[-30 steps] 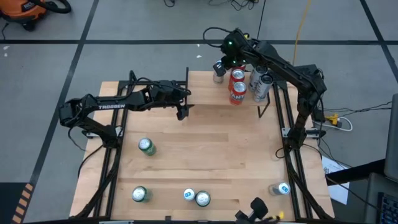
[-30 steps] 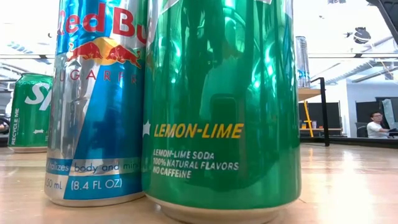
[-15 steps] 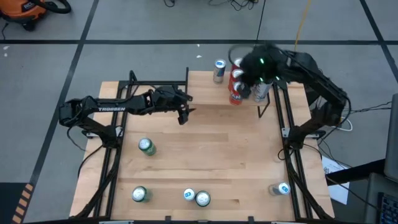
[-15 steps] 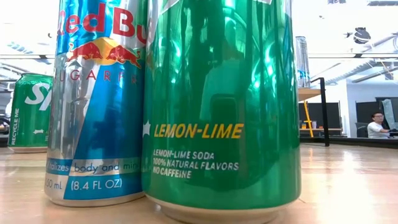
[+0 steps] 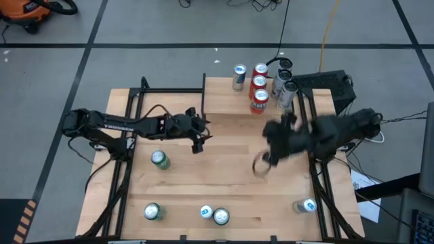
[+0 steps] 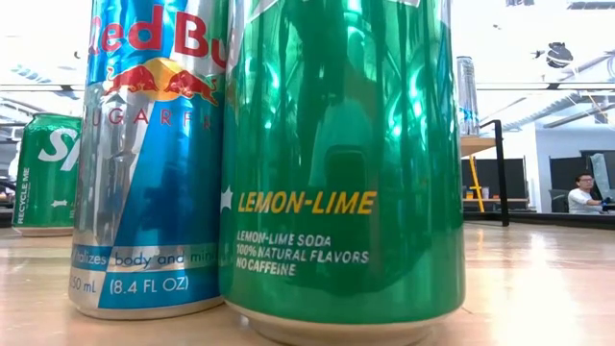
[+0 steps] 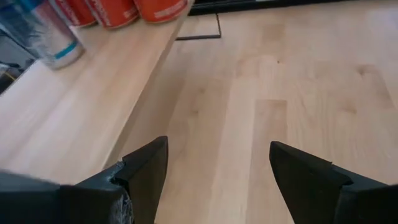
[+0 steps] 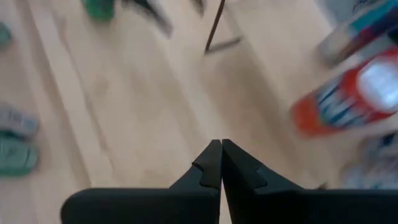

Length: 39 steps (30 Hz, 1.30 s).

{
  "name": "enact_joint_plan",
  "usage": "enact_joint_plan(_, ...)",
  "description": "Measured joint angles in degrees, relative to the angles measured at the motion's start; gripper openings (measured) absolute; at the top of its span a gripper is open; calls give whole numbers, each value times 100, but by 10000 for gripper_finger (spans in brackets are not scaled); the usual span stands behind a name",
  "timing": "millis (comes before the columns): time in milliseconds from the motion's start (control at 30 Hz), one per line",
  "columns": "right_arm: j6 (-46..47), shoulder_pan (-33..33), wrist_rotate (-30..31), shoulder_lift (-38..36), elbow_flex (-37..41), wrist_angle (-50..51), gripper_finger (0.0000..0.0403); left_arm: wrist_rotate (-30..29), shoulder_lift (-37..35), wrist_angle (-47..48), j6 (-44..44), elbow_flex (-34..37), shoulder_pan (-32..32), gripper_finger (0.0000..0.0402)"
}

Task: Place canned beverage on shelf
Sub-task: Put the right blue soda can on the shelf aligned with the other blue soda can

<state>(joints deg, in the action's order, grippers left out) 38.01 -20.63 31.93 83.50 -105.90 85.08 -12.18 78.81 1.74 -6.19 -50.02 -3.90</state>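
High view: I see the shelf (image 5: 224, 95) along the far edge of the table (image 5: 224, 183), w/ cans bunched at its right end: a blue-silver can (image 5: 239, 76), three red cans (image 5: 258, 91) and three silver cans (image 5: 284, 87), all upright, long axes vertical. Off the shelf, upright on the tabletop: a green can (image 5: 159, 160) nearest the shelf on the left side, another green can (image 5: 152, 212) at the near left, a blue-top can (image 5: 206, 213) touching or just beside a third green can (image 5: 221, 217) at the near edge, and a blue can (image 5: 307, 206) at the near right. Left gripper (image 5: 199, 137) hangs just in front of the shelf, jaws apart, empty. Right gripper (image 5: 261, 165) sits mid-table, right of centre, blurred.

Low view: the Red Bull can (image 6: 149, 154) and lemon-lime can (image 6: 341, 163) fill the frame, blocking most of the table; a Sprite can (image 6: 46, 173) stands behind; a person (image 6: 579, 192) sits far off.

Left wrist: fingers (image 7: 146, 171) spread wide over bare wood beside the shelf, nothing between.

Right wrist: fingers (image 8: 210, 168) pressed together, holding nothing; a red can (image 8: 354, 96) is blurred beyond.
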Motion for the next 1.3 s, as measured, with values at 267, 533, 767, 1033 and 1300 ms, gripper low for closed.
enact_joint_plan(267,2171,-1216,-350,-17,1818,-402,19,-810,-644,-152,636,854,481,276)
enact_joint_plan(533,3032,-1635,-2250,-17,2006,-781,147,-781,-503,-372,886,1019,832,276)
enact_joint_plan(767,5551,-2239,-3735,-30,2006,-84,240,-758,-120,-852,840,1023,1019,276)
enact_joint_plan(1033,6637,-3204,-3585,168,2006,-253,282,-761,92,-1009,656,1023,1040,276)
enact_joint_plan(1300,7267,-3652,-3726,394,2006,-10,347,-758,107,-1429,529,1023,1032,276)
